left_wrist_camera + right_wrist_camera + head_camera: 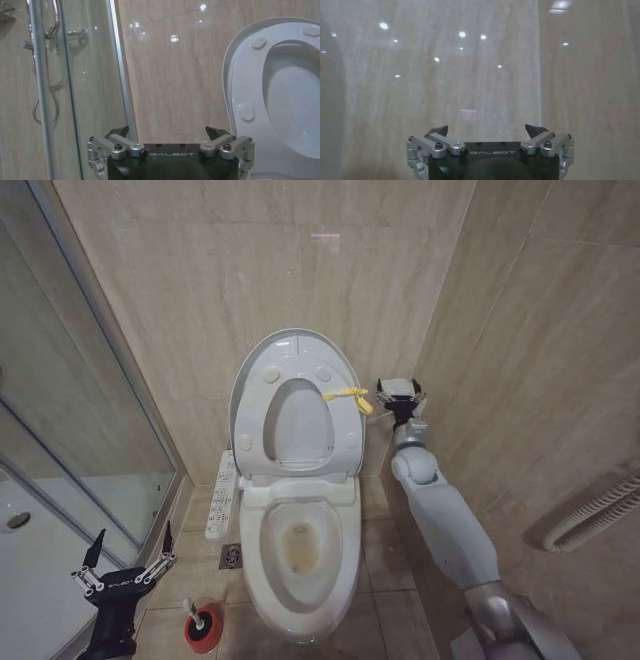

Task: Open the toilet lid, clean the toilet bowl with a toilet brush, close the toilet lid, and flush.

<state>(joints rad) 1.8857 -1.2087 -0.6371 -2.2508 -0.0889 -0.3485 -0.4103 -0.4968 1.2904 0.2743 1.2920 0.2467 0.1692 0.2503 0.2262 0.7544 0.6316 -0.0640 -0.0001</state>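
The left gripper [128,558] sat lowest in the head view, at the near left of the floor, beside the shower's glass wall [70,420]; its jaws were spread wide and held nothing. The left wrist view showed the same spread jaws [170,135] facing the tiled back wall, with the raised lid off to one side.

Just beside that gripper, on the floor tiles [385,610], stood the toilet brush [203,625]: a thin white handle rising from its small round red holder, close against the near left side of the toilet bowl [300,555]. The bowl was open, its basin showing a yellowish stain at the bottom. The white button-panel arm [222,495] ran along the bowl's left side.

The toilet lid [296,350] stood upright against the back wall, with the seat ring [298,415] raised in front of it. A small yellow tie [350,396] hung at the ring's right edge.

The right gripper [399,392] hovered just right of that tie, near the back right corner of the floor, on the end of an arm stretched forward along the right wall. In the right wrist view its jaws [490,132] were spread apart, empty, and pointed at bare tile.
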